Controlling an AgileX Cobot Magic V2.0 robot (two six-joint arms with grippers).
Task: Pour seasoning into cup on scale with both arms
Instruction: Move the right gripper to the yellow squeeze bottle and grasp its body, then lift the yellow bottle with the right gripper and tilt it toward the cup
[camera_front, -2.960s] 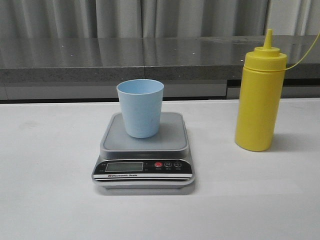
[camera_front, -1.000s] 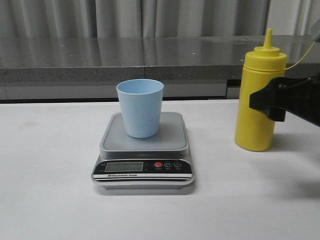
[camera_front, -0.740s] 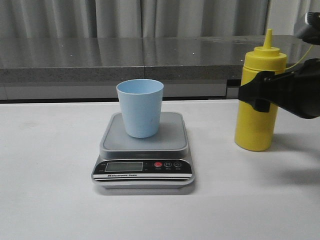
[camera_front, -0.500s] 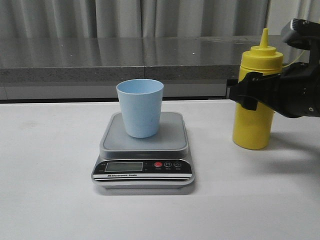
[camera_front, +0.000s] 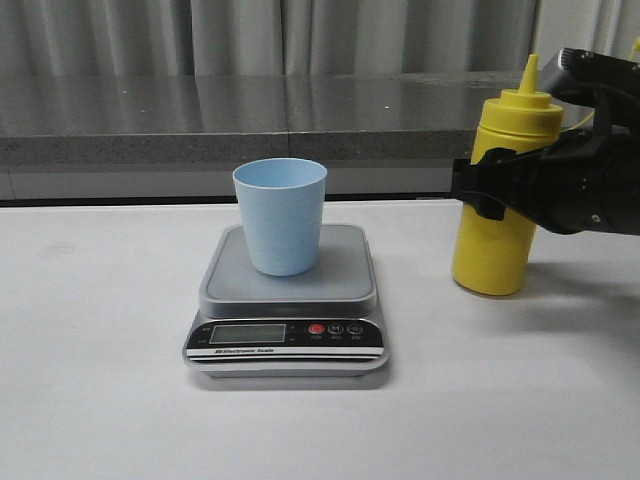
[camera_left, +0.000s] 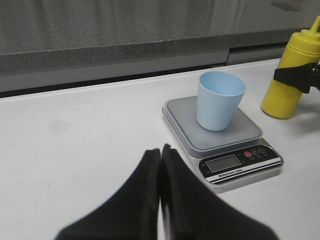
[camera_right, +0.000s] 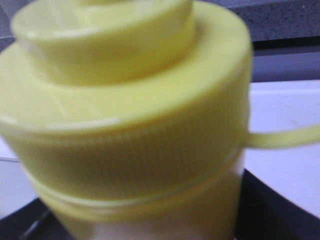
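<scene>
Nearest in the left wrist view, the left gripper (camera_left: 160, 150) is seen with its two black fingers pressed together, nothing held between them, poised above the white worktop (camera_front: 90, 330). Beyond it the scale (camera_front: 288, 300) is set on the worktop, its black front panel and red button turned toward the robot, and the cup (camera_front: 281, 215) stands upright on the square platform. To the right of the scale, well apart from it, the seasoning (camera_front: 497, 190) is gripped about its upper body by the right gripper (camera_front: 490, 185), whose black fingers are closed against both sides of the bottle; the bottle is tilted slightly, its nozzle leaning right. Whether its base touches the worktop cannot be told. Behind the worktop a grey stone-like ledge (camera_front: 250, 115) is seen, backed by pale pleated curtains (camera_front: 300, 35).
</scene>
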